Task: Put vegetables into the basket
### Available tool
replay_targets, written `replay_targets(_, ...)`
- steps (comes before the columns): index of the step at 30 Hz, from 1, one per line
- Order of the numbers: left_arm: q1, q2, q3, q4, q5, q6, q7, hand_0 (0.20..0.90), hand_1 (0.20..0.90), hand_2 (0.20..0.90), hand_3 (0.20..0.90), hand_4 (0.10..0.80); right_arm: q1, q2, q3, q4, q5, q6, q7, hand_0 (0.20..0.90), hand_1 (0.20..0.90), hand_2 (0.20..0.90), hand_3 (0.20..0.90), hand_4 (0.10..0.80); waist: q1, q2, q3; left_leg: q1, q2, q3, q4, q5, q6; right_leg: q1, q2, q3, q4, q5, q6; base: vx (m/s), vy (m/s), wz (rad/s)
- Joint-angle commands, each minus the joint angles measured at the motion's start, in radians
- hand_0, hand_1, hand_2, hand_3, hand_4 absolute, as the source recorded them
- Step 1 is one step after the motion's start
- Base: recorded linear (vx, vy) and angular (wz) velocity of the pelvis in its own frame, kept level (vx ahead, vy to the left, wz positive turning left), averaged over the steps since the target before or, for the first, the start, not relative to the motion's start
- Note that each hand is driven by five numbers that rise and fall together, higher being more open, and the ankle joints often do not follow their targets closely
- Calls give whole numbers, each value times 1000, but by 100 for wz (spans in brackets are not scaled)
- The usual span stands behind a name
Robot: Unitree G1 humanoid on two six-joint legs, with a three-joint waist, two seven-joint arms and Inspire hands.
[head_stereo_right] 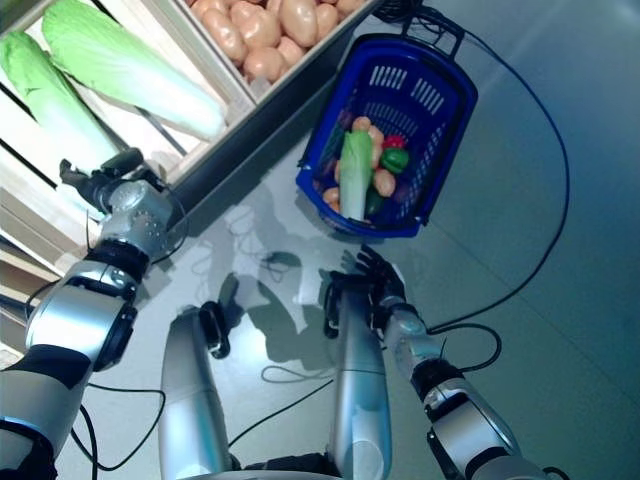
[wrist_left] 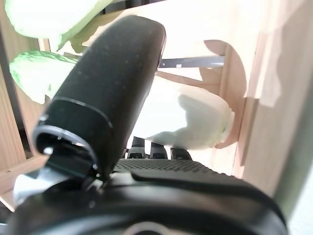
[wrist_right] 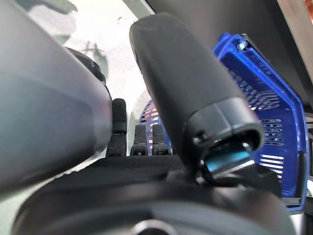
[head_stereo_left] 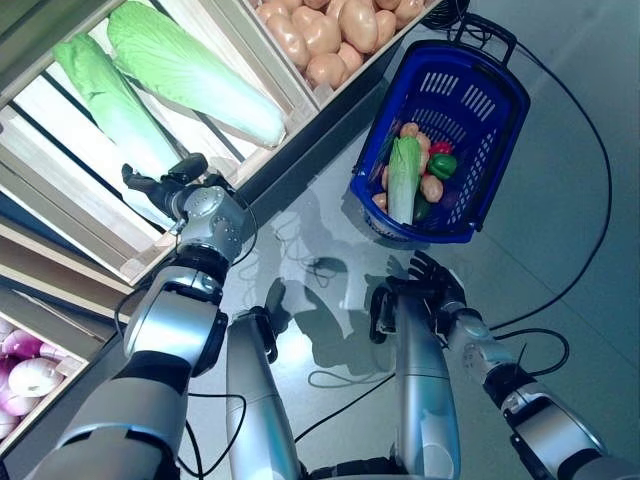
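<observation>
Beside the crate (head_stereo_left: 95,215), the left hand (head_stereo_left: 165,187) is held flat over a cabbage (head_stereo_left: 115,105), fingers straight, nothing grasped. That cabbage should be gripped around its thick middle before it is carried to the basket (head_stereo_left: 490,190). Near the basket, the right hand (head_stereo_left: 437,278) is kept loose and empty.

Blue basket (head_stereo_left: 470,150) on floor — vegetables (head_stereo_left: 412,172) inside.
</observation>
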Motion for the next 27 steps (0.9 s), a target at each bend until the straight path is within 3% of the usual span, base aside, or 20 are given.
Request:
replay_targets(1, -65, 39, -36, 9, -26, 0, -27, 900, 900, 900, 900, 800, 6, 6, -20, -111, 27, -37, -38, 900, 900, 900, 900, 800, -17, 2, 0, 33, 6, 50, 73, -151, 40, 78, -38, 23, -28, -38, 37, -1, -32, 4)
replay_targets(3, -74, 44, -45, 13, -57, -11, -131, 900, 900, 900, 900, 800, -6, 2, -21, -129, 33, -26, -55, 900, 900, 900, 900, 800, -15, 1, -1, 23, 7, 47, 81, -151, 41, 66, -41, 20, -17, -39, 36, -5, -43, 5)
replay_targets(4, -72, 45, -55, -4, -57, -39, -164, 561, 561, 561, 561, 574, -9, 0, -24, -138, 34, -21, -65, 900, 900, 900, 900, 800, -13, 2, 0, 21, 6, 45, 81, -151, 42, 65, -42, 20, -17, -39, 37, -2, -35, 7)
replay_targets(5, -68, 48, -61, -31, -42, -93, -209, 300, 300, 300, 300, 400, -8, -2, -27, -147, 33, -20, -71, 900, 900, 900, 900, 800, -12, 3, 0, 22, 5, 45, 78, -150, 43, 66, -43, 19, -18, -38, 37, 1, -33, 5)
replay_targets(9, -22, 59, -62, -143, -3, -138, -167, 300, 300, 300, 300, 400, 11, -15, -38, -174, 29, -26, -78, 900, 900, 900, 900, 800, -4, 11, 0, 32, 0, 43, 71, -147, 47, 78, -40, 19, -24, -36, 37, 2, -7, 2)
replay_targets(12, -4, 62, -41, -141, 6, -140, -158, 300, 300, 300, 300, 400, 15, -9, -40, -178, 21, -36, -83, 900, 900, 900, 900, 800, -2, 11, -1, 54, -1, 46, 62, -148, 48, 99, -39, 17, -30, -40, 34, 8, -3, -1)
replay_targets(22, 59, 64, 3, -97, -31, -138, -233, 300, 300, 300, 300, 400, 16, -8, -43, -161, 34, -32, -89, 900, 900, 900, 900, 800, -3, 17, -32, 209, 5, 73, -42, -136, 50, 243, -34, 16, -120, -42, 24, 48, 13, 0)
replay_targets(27, 144, 63, 35, -97, -54, -156, -303, 300, 300, 300, 300, 400, 55, -4, -47, -158, 19, -33, -71, 900, 900, 900, 900, 800, -3, 29, -75, 338, 13, 113, -155, -109, 49, 358, -34, 9, -208, -28, 23, 59, 46, -10)
